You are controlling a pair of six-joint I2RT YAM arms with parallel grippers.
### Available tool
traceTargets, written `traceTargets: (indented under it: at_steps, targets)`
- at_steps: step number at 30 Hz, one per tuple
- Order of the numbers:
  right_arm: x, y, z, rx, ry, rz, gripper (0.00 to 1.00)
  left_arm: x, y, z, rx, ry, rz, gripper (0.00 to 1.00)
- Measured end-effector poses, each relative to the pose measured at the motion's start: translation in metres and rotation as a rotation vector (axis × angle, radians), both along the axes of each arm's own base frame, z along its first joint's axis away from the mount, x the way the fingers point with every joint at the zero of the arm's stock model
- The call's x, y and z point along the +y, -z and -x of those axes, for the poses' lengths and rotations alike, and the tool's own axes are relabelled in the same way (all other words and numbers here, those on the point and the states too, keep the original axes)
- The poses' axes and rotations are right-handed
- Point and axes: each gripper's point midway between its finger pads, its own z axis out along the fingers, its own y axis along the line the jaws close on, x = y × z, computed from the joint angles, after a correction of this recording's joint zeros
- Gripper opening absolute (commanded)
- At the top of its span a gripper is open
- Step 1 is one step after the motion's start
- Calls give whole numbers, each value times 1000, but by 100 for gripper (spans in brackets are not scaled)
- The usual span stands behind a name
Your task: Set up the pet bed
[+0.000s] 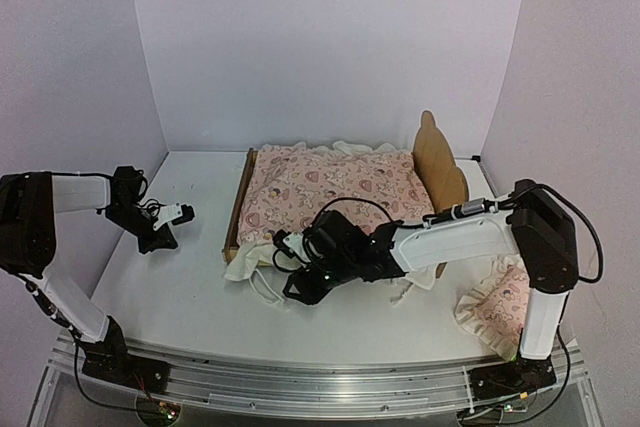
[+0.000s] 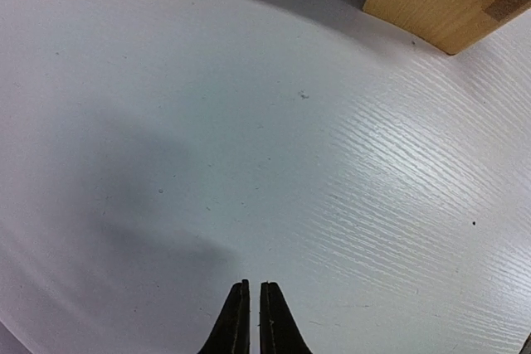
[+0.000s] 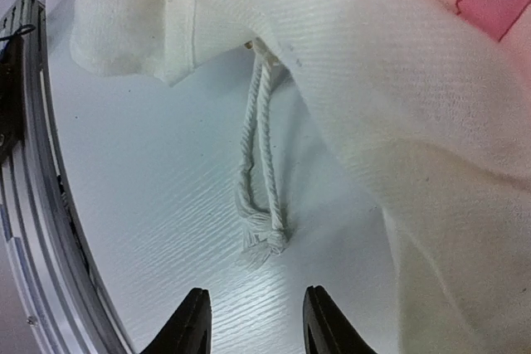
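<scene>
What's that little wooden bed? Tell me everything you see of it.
The pet bed is a small light wood frame, scalloped headboard at its right end, low board at its left. It stands on the white table. A pink printed cover hides its base, cream ruffle spilling over the near side.

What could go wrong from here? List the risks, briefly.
1. The tie cord lies loose on the table just ahead of the right gripper's open fingers; it may snag and drag the cover askew.
2. The cover's cream ruffle spills over the pet bed's near corner onto the table; tugging it could shift the frame.
3. The pillow sits by the right arm's base near the table edge; a swing might knock it off.
</scene>
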Motion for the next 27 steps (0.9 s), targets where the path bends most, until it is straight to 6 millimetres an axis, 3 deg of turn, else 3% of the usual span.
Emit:
traceTargets:
  at_steps: [4, 7, 13, 17, 20, 22, 27]
  targets:
    - [-14, 0, 5, 37, 45, 34, 48, -11, -14, 4, -3, 2, 55, 25]
    - [-52, -2, 5, 44, 175, 115, 48, -30, -40, 6, -63, 34, 89, 29]
    - [-145, -19, 3, 92, 550, 230, 45, -119, -108, 35, -192, 215, 220, 37]
    - [-208, 3, 7, 172, 778, 310, 49, -186, -134, 72, -194, 340, 320, 41]
    - [-248, 22, 6, 206, 924, 386, 51, -235, -138, 107, -147, 420, 373, 45]
    - [-262, 26, 2, 211, 988, 400, 51, -266, -135, 129, -111, 469, 396, 48]
    - [-270, 29, -16, 220, 1080, 337, 50, -330, -112, 165, -20, 511, 437, 50]
